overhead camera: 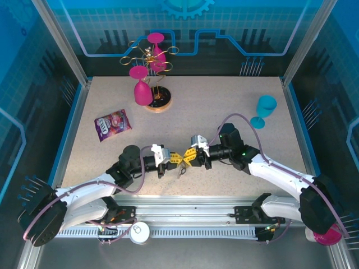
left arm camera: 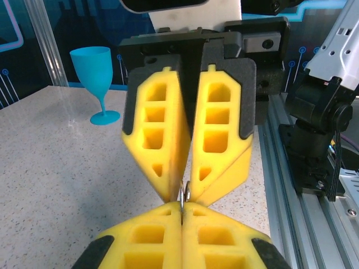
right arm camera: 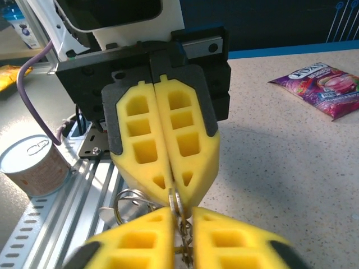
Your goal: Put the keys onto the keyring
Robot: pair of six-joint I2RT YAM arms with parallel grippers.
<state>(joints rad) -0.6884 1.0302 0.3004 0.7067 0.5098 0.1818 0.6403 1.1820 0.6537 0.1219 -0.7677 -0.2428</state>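
My left gripper [overhead camera: 177,158] and right gripper [overhead camera: 187,157] meet tip to tip well above the table near its front edge. The left gripper [left arm camera: 182,206] is shut on the thin edge of the keyring's silvery ring [left arm camera: 184,195]. Opposite it, the right gripper [left arm camera: 188,191] is closing on the same ring part. In the right wrist view the right gripper [right arm camera: 182,217] is slightly open with the ring [right arm camera: 175,200] and a short chain [right arm camera: 185,238] between its fingers. A second silvery ring [right arm camera: 130,200] with a flat metal piece hangs beside it. Small dark pieces, likely the keys [overhead camera: 180,171], dangle below the tips.
A gold wire rack [overhead camera: 150,61] with pink glasses stands on a wooden base at the back. A blue goblet [overhead camera: 265,109] is at the right, a purple snack packet [overhead camera: 112,124] at the left. A tin can [right arm camera: 33,165] sits on the front rail.
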